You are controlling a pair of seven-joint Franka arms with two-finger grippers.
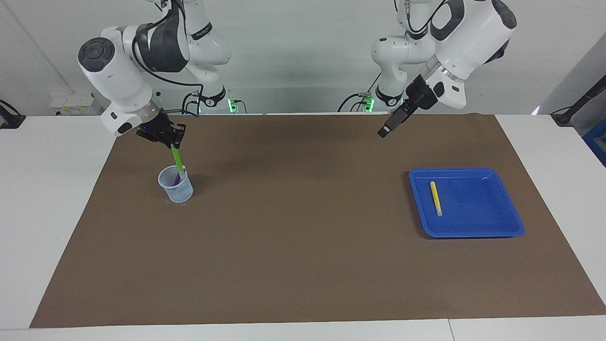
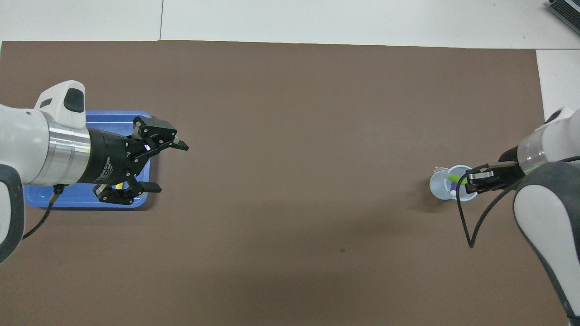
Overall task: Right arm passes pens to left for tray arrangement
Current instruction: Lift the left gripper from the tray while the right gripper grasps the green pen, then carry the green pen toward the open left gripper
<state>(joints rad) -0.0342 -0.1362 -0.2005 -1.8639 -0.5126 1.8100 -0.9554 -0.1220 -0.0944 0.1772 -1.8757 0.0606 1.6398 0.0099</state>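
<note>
While the green pen [image 1: 177,159] is clamped in the right gripper [image 1: 171,143] and half drawn from the cup [image 1: 175,185], at nine o'clock on the mat [image 1: 303,265], a handover is judged next to the waiting, spread left gripper [image 2: 159,166] above the tray [image 1: 492,229], at three o'clock, where the yellow pen [image 1: 435,198] lies.

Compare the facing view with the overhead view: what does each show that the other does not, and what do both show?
Only the facing view shows the whole slim yellow pen lying in the shallow bright-blue plastic tray, and the slim green pen hanging from the shut right gripper, its lower end inside the small translucent pale-blue cup.

Only the overhead view shows the left gripper's jaws spread open.

Both show the slim purple pen inside the cup and the brown mat.
</note>
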